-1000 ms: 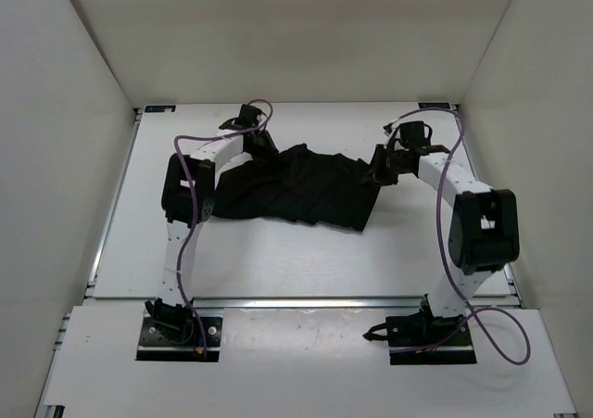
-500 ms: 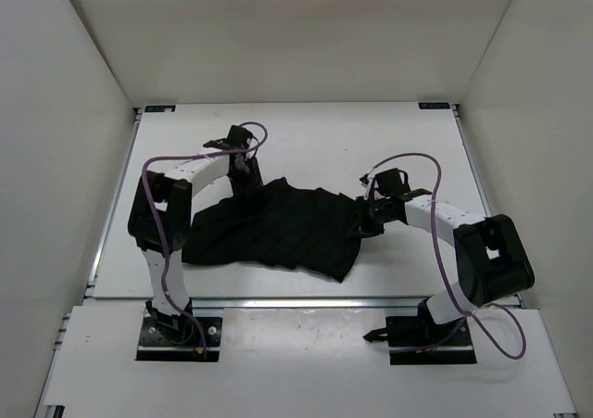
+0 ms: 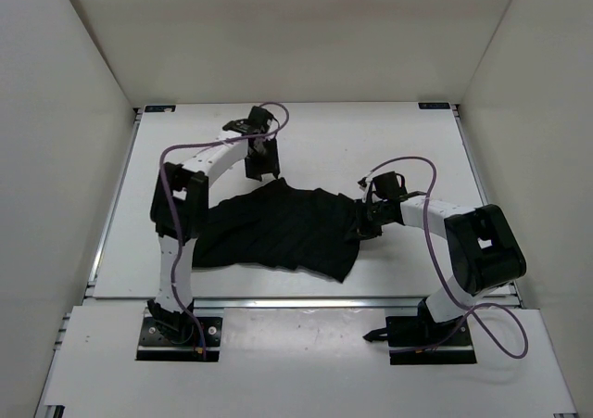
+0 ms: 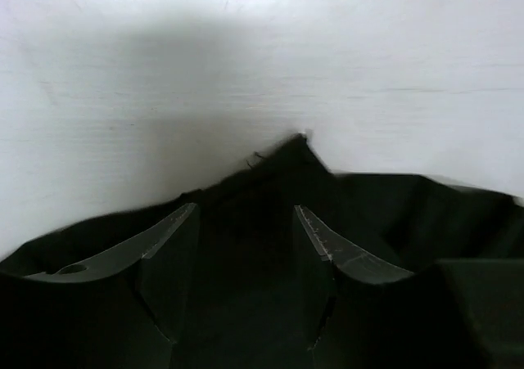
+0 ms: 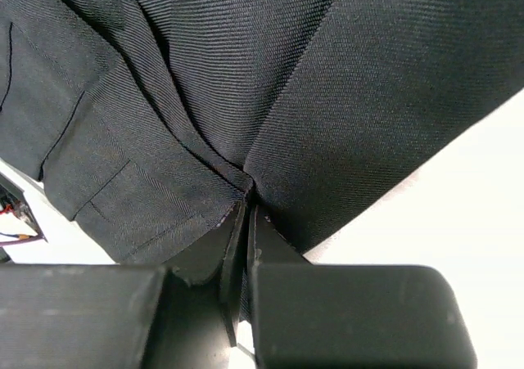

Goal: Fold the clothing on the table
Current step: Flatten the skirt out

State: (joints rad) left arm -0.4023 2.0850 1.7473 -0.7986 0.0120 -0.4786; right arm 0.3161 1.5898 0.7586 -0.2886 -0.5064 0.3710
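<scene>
The left gripper (image 3: 264, 170) is extended to the far side of the table (image 3: 324, 135) and pointed down, fingers spread and nothing gripped, over the far edge of the clothing (image 3: 278, 228) lying mid-table. The right gripper (image 3: 364, 223) is held low at the clothing's right edge, its 2 fingers clamped on a fold. In the left wrist view, the near cloth is lost in shadow.

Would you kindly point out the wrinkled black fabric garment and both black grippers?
wrinkled black fabric garment (image 3: 278, 228), top view, its middle.
left gripper (image 4: 246, 213), left wrist view, between open fingertips.
right gripper (image 5: 248, 208), right wrist view, at pinching fingertips.
</scene>
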